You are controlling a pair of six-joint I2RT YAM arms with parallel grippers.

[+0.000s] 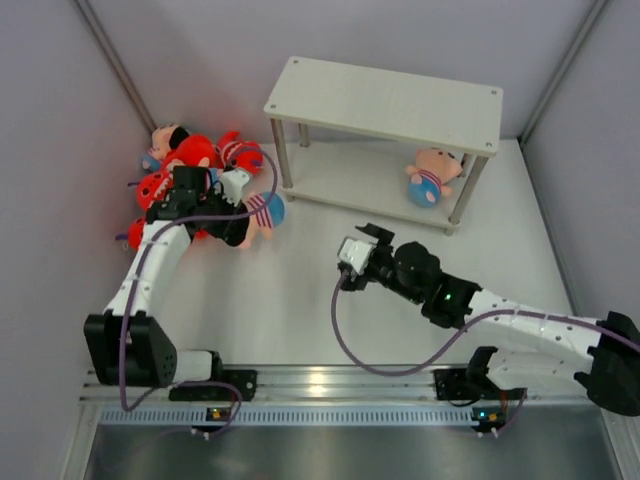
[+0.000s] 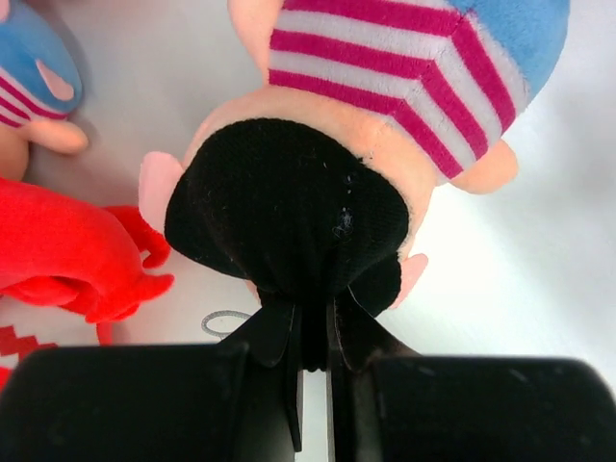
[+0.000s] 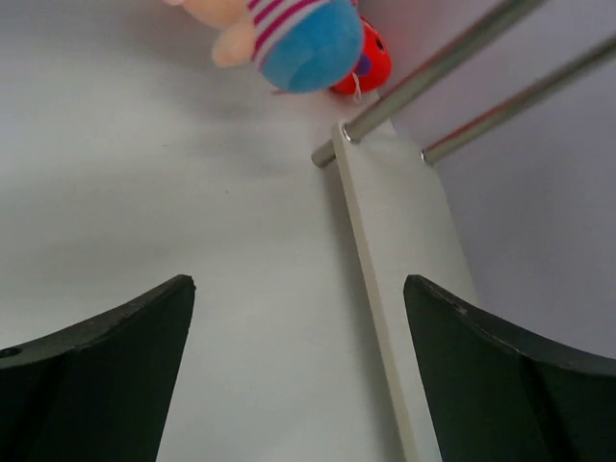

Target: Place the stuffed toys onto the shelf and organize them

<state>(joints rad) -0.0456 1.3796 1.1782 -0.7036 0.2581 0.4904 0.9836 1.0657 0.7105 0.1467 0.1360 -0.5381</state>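
Peach striped-shirt plush doll [image 2: 327, 144] is pinched by its black hair in the left end effector [image 2: 313, 332]; right end effector [image 3: 298, 284] is spread near the off-white shelf [image 1: 385, 100].

Top view looks down from behind; wrist views sit close, sharing the striped doll [image 1: 262, 212].

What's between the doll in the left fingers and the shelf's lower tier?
Nothing visible: bare table lies between the held doll and the shelf. The right gripper sits off to the right, and another doll occupies only the tier's right end.
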